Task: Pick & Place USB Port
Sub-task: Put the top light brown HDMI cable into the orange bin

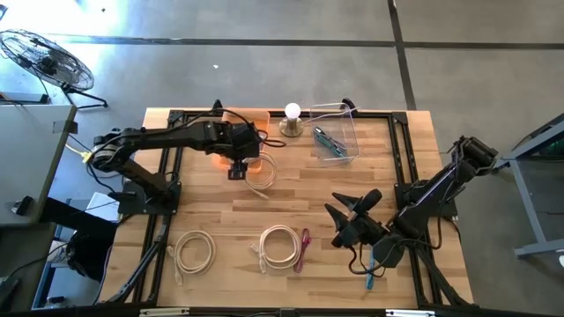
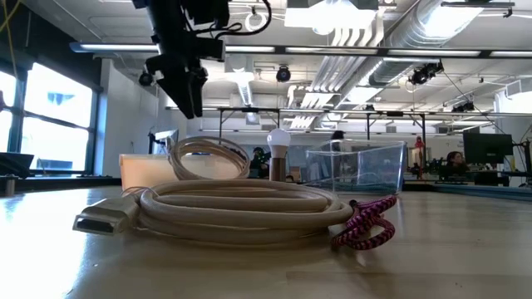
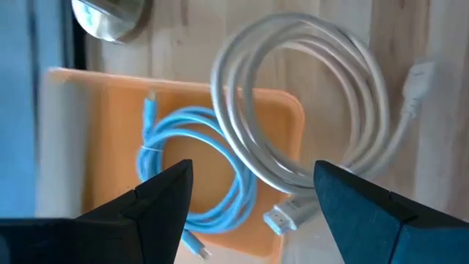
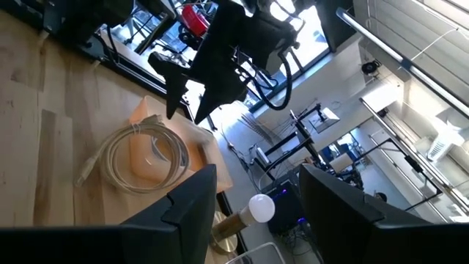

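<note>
Inside the orange tray (image 3: pixel 102 117) lies a blue cable (image 3: pixel 192 170), the left pincer (image 3: pixel 249 198) spread above.

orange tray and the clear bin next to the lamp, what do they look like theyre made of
The orange tray looks like translucent plastic with a matte, slightly frosted finish: light glows through its rim, and the blue cable lying in it shows clearly. The clear bin seems to be thin, glossy, transparent plastic: the room shows through its walls, with bright edges. Acrylic or glass cannot be ruled out.
</note>
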Robot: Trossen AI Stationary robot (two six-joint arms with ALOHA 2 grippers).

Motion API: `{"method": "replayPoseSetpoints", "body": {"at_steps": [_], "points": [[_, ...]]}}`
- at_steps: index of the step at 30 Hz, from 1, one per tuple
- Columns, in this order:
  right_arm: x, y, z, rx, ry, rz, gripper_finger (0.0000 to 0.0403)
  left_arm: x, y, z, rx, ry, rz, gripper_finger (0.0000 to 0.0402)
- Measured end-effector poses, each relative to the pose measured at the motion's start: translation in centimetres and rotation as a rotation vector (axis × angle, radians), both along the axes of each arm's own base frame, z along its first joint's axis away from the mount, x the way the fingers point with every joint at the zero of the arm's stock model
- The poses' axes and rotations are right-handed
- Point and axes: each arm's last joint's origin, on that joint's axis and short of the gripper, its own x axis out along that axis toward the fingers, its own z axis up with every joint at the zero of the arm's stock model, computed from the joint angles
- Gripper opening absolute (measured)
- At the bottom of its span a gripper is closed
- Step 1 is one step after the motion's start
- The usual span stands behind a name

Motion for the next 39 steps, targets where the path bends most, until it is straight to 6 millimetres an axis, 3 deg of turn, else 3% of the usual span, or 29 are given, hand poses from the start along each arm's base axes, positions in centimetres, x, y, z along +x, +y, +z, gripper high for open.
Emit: {"method": "replayPoseSetpoints", "body": {"at_steps": [17, 30, 34, 39], "points": [[-0.2, -0.2, -0.8, 0.028, 0.005, 0.013, 0.0188, 2.8, 0.7, -4.9, -0.041, 0.152, -0.008, 0.0280], [-0.2, -0.1, -1.0, 0.057, 0.013, 0.053, 0.0188, 2.8, 1.6, -5.2, -0.042, 0.152, -0.016, 0.0279], [-0.2, -0.1, -1.1, 0.068, 0.017, 0.061, 0.0188, 2.6, 2.3, -5.2, -0.058, 0.147, 0.001, 0.0254], [-0.4, -0.2, -1.5, 0.086, 0.023, 0.064, 0.0188, 2.3, 3.3, -5.2, -0.074, 0.142, 0.027, 0.0177]]}}
